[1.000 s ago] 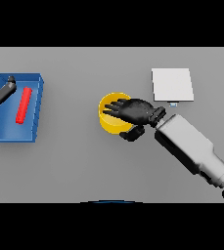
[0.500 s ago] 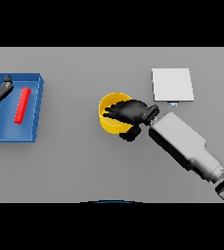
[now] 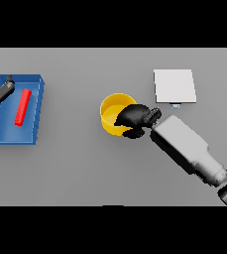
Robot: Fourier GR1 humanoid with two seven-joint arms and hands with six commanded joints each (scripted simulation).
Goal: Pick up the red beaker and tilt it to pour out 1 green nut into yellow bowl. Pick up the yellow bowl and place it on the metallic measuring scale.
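The right hand (image 3: 134, 119) is clamped on the yellow bowl (image 3: 113, 111), its dark fingers curled over the rim at the bowl's four o'clock side. The bowl sits near the middle of the grey table (image 3: 85, 168), in much the same spot as half a second ago; the forearm behind it now lies a little further left, running off toward five o'clock. The white-topped scale (image 3: 174, 86) lies at two o'clock from the bowl, apart from it and unmoved. Far out at nine o'clock, the red beaker (image 3: 22, 106) lies on its side in the blue tray (image 3: 35, 94), as before. The left hand (image 3: 3, 91) shows at the tray's ten o'clock corner, slightly shifted; whether its fingers are spread or closed cannot be told.
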